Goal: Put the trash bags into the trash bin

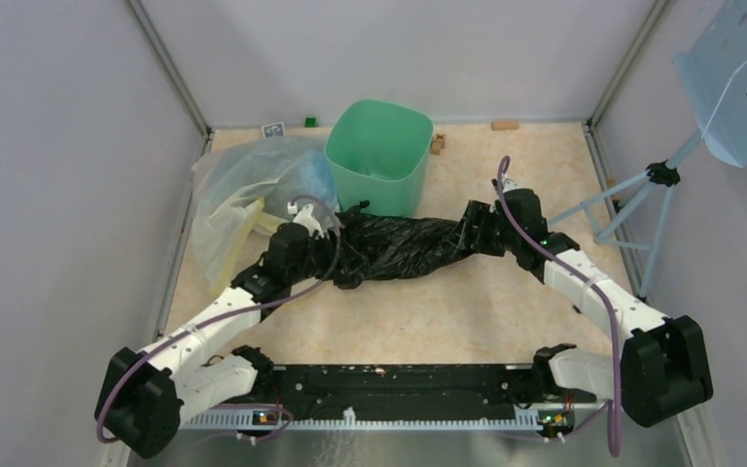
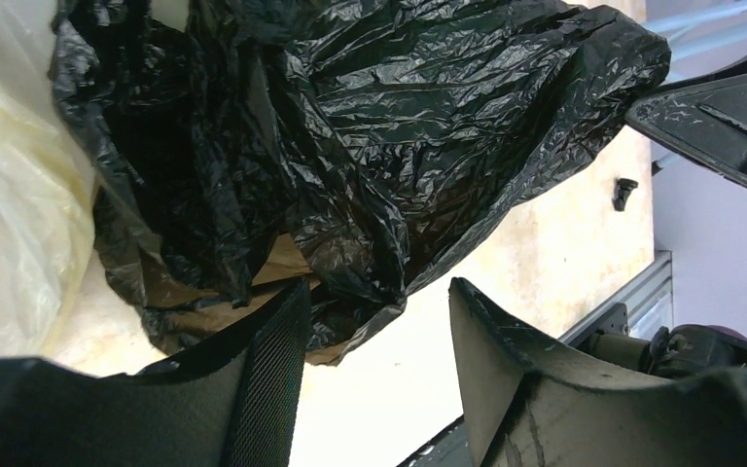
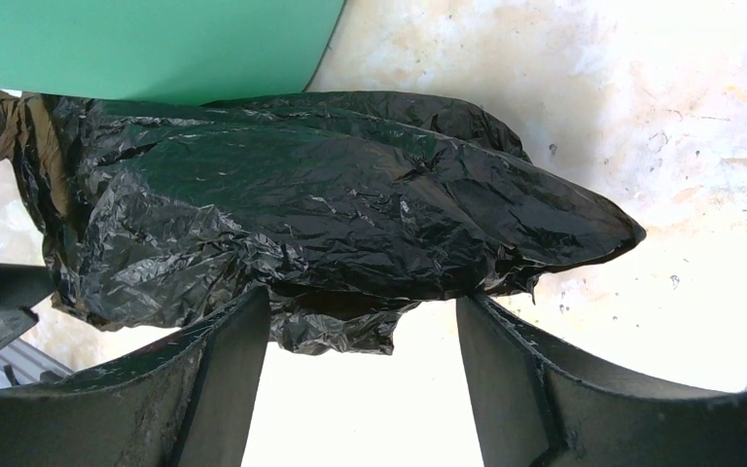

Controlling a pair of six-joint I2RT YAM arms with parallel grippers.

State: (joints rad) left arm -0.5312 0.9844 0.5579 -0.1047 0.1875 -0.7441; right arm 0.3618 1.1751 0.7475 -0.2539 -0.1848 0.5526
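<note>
Trash bag [image 1: 399,248]: thin black plastic, crinkled, glossy. Trash bin [image 1: 379,156]: smooth mint-green plastic. Worktop [image 1: 467,311]: mottled beige, matt.

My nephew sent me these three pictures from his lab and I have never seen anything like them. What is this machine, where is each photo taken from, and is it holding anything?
It is a pair of robot arms bolted at the near edge of a table. The wide picture looks down from above and behind them; the other two come from small cameras on each wrist, so the dark shapes at the bottom are each pincer's own fingers.

On the table lie a crinkly black trash bag, a mint-green bin behind it, and a large clear bag to the left.

The left pincer and right pincer sit at opposite ends of the black bag. Both are open, fingers either side of the plastic, gripping nothing yet.
</note>
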